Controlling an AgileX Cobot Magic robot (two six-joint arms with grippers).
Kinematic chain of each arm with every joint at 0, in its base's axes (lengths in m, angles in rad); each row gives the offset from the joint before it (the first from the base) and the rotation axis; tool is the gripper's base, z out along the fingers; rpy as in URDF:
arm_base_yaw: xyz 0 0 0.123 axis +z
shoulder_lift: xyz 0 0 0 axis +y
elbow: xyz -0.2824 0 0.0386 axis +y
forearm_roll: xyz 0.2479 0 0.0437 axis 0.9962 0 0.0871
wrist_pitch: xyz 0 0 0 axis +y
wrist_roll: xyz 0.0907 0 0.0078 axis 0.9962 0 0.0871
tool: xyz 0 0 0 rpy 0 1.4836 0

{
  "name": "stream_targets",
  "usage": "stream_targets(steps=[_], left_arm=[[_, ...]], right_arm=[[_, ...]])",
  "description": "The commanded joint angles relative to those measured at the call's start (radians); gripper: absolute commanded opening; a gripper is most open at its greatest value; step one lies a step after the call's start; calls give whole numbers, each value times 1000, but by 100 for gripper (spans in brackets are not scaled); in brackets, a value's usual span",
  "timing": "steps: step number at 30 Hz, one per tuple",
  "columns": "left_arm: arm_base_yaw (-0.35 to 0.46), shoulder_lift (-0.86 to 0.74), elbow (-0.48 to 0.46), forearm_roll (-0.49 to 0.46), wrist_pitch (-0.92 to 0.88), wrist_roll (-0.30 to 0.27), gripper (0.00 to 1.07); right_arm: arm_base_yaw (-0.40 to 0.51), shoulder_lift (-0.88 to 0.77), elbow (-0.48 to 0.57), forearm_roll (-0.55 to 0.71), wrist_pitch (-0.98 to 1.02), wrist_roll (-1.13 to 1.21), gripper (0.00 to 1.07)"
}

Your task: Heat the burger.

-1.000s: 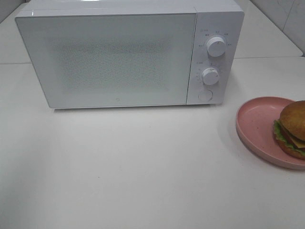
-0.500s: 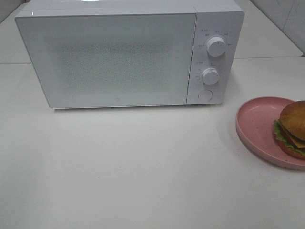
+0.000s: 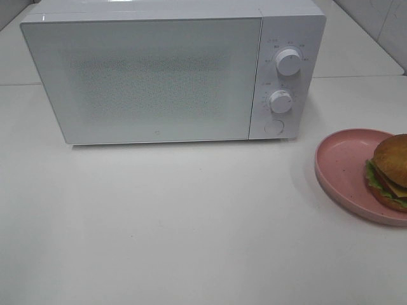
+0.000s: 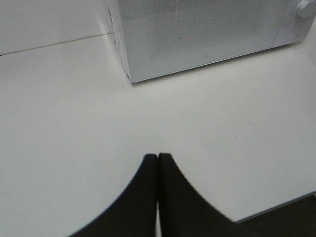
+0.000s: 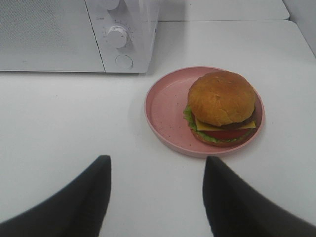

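The left gripper (image 4: 158, 158) hung above the table (image 4: 74, 123) with jaws pressed together, holding nothing. The right gripper (image 5: 155, 168) stood wide apart and empty. Beyond it, the burger (image 5: 221, 107) sat on a pink plate (image 5: 165, 106), right of the closed microwave (image 3: 152, 76).

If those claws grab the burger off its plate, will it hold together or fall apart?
The burger is stacked layers, bun over cheese, tomato and lettuce, so a squeeze may well slide them apart. Its domed bun looks soft and would probably dent. It sits toward one side of the pink plate, so pushing it could tip or shift the plate.
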Motion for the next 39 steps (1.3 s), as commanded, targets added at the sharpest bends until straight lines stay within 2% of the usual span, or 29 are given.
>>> stream_targets(steps=[1,19,21,23,24,25,26,27,29,31,39], left_arm=[[2,-4,3,-10,-13,-1,0],[2,-4,3,-10,-13,-1,0],[19,-16,3,-5,-13,-1,0],[94,-25,3,-3,-13,1,0],[94,-25,3,-3,-13,1,0],[155,-25,3,-3,-13,2,0],[155,-25,3,-3,-13,2,0],[222,-25,3,-3,-13,2,0],[252,-25,3,-3,-13,2,0],[316,-25,3,-3,-13,2,0],[314,-25,3,-3,-13,3,0]], right_arm=[[-5,-16,2,-3,-13,0,55],[-5,-16,2,-3,-13,0,55],[-5,-16,2,-3,-13,0,55],[-5,-16,2,-3,-13,0,55],[-5,-16,2,-3,-13,0,55],[-5,-16,2,-3,-13,0,55],[-5,-16,2,-3,-13,0,55],[-5,-16,2,-3,-13,0,55],[-5,-16,2,-3,-13,0,55],[-5,-19,2,-3,-13,0,55],[-5,-25,2,-3,-13,0,55]])
